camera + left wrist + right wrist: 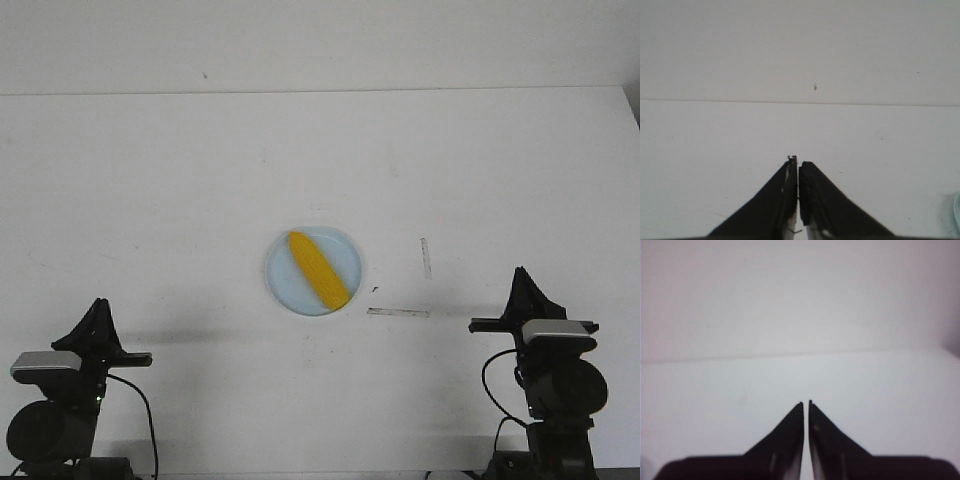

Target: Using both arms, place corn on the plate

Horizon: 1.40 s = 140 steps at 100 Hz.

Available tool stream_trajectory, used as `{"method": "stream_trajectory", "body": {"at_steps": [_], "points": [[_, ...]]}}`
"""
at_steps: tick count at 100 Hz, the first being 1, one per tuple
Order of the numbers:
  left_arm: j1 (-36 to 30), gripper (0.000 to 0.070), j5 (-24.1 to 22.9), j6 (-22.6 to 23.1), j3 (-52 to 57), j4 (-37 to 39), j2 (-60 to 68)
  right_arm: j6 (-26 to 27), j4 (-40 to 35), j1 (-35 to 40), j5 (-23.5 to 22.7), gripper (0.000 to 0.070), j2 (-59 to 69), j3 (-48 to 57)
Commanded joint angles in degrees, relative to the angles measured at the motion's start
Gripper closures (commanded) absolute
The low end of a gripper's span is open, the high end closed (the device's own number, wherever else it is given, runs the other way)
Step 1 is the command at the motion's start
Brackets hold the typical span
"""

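Left gripper (97, 306) pinched together, holding nothing, held up at the near left edge. Right gripper (520, 276) same deal on the near right, fingers closed. Further out mid-table (150, 180), corn (319, 269) lying diagonally on plate (281, 283), well apart from both.

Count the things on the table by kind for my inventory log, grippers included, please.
Corn: 1, lying on the plate
Plate: 1, pale blue
Tape strips: 2, one near the plate, one beyond it
Grippers: 2, left gripper and right gripper, both shut and holding nothing
Total: 6
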Motion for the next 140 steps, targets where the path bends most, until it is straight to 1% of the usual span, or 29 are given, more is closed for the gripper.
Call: {"method": "stream_trajectory", "body": {"at_steps": [1,12,28,40,140], "points": [[0.1,0.0699,0.0,-0.3,0.4,0.8,-0.1,-1.2,-0.8,0.0,0.0,0.0685,-2.5,0.0],[0.1,0.0699,0.0,-0.3,0.4,0.8,-0.1,-3.3,-2.8,0.0,0.0,0.0685,-6.9,0.0],[0.1,0.0699,0.0,-0.3,0.4,0.8,-0.1,-3.3,-4.0,0.0,0.1,0.0685,-11.6,0.0],[0.1,0.0699,0.0,-0.3,0.4,0.7,-0.1,-2.1,-4.0,0.0,0.1,0.0685,-13.2,0.0],[0.1,0.0699,0.0,-0.3,0.4,0.7,-0.1,-2.2,-3.9,0.0,0.0,0.0685,-13.3,0.0]]}}
